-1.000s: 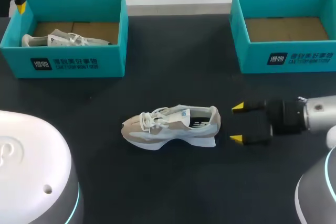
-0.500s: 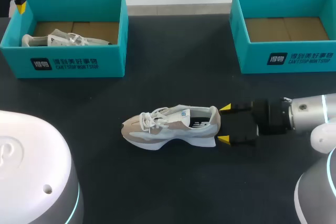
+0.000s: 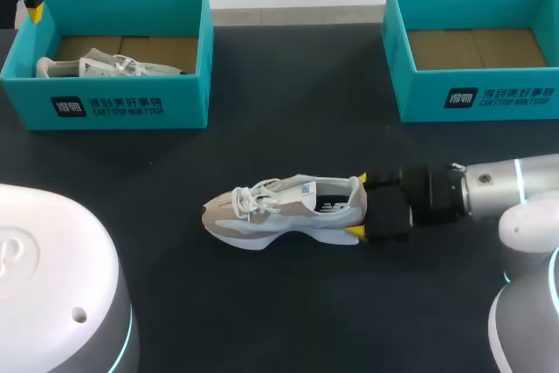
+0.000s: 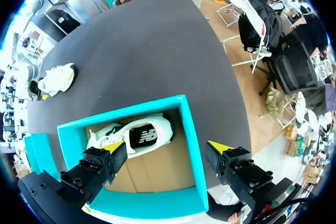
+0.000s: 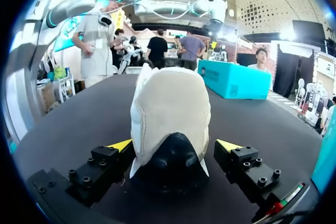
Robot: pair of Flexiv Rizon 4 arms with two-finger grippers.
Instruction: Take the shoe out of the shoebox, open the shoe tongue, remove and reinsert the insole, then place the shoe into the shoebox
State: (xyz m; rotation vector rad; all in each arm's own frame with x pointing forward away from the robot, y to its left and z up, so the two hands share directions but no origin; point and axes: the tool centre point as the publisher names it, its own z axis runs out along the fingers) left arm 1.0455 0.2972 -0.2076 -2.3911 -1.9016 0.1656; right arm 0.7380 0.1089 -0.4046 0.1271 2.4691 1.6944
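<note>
the dark surface [image 3: 288, 102] carries two teal boxes along its far side, well apart. the left shoebox [image 3: 113, 109] holds a second shoe [image 3: 96, 65], standing on its sole on the brown cardboard floor close to the near wall. the right shoebox [image 3: 476, 98] shows only a bare cardboard floor.

the shoe [image 3: 271, 211] of the task is in neither box. it stands on its sole near the middle of the surface, toe toward my left and heel toward my right. its laces are loose and the dark insole shows in the opening.

it looks light, with a soft cream upper that would likely dent under a hard squeeze, and a foam sole that should not slide easily. the heel cup is probably the stiffest part, so a hold across it, or across the collar just ahead, seems safest. the tongue and insole look thin and floppy and would need a fine pinch at an edge.

the right tool [image 3: 357, 205] lies low at the heel with its fingers spread, one on each side. the wrist view shows a gap, so it is not pinching yet. the left tool [image 4: 167, 146] hangs above the left shoebox, fingers wide apart, holding nothing.
</note>
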